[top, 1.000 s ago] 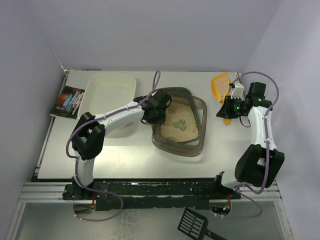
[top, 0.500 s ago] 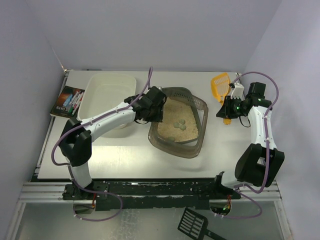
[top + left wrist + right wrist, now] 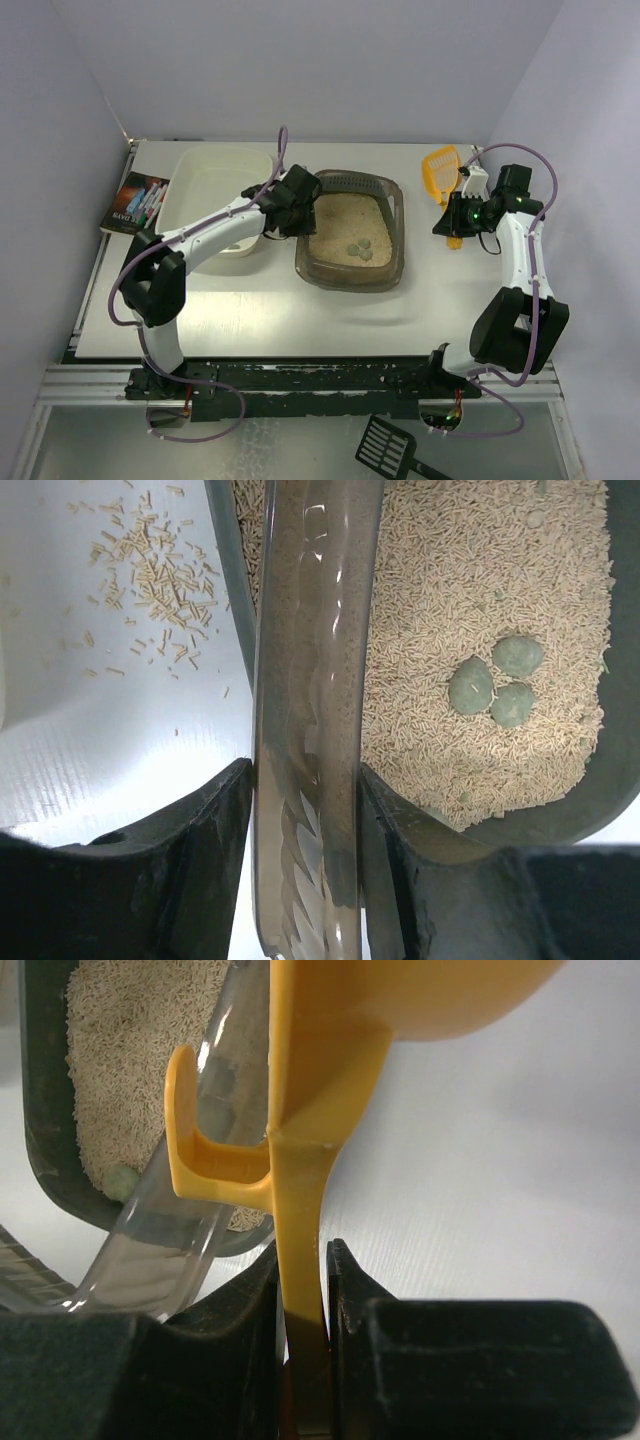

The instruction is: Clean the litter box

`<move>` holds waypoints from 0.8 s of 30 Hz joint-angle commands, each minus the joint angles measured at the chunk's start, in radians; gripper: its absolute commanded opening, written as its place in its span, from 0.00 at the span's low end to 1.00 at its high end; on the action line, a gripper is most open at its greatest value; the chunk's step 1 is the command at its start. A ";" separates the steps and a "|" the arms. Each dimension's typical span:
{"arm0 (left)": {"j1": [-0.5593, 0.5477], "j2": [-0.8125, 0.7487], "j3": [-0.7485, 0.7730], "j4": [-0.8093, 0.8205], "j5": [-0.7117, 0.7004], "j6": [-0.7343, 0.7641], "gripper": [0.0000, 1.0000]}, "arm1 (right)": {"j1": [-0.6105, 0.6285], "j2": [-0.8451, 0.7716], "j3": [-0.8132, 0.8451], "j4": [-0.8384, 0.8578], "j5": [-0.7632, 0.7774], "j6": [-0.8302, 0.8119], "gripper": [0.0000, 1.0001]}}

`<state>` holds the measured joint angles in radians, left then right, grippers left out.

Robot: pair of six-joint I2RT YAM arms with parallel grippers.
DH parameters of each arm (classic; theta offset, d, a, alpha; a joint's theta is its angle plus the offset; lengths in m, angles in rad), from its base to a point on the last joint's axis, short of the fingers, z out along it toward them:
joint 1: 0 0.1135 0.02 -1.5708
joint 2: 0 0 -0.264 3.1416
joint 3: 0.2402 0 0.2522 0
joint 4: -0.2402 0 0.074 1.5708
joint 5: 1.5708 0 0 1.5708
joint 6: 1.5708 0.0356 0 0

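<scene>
With its litter, the litter box (image 3: 350,281) is probably heavy, and the thin plastic wall may bend; the smooth rim seems the best hold. The left pincer (image 3: 303,780), about half open, clamps its left rim. The right pincer (image 3: 300,1290) is closed on a yellow scoop (image 3: 310,1110). The box stands on the surface (image 3: 250,310) beside a white tub (image 3: 215,190): dark brown, translucent, with beige litter and at least 4 grey-green lumps (image 3: 490,685).

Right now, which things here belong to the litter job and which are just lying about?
Job: litter box, held at its rim by the left gripper; lumps; orange scoop in the right gripper; white tub, probably for the waste.
Lying about: book at the table's left edge; black scoop, off the table in front.
</scene>
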<state>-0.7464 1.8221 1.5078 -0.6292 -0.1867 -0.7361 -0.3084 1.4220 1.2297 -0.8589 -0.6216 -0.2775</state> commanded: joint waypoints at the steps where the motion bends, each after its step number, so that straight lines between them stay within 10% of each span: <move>1: -0.001 0.037 0.026 0.027 0.040 -0.066 0.52 | -0.012 0.003 0.036 -0.014 -0.009 -0.006 0.00; 24: -0.006 0.110 0.160 -0.042 -0.065 -0.088 0.36 | -0.012 0.012 0.033 -0.014 -0.007 -0.017 0.00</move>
<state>-0.7483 1.9289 1.6398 -0.6590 -0.2070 -0.8310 -0.3084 1.4307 1.2411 -0.8730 -0.6186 -0.2825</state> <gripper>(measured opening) 0.369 0.169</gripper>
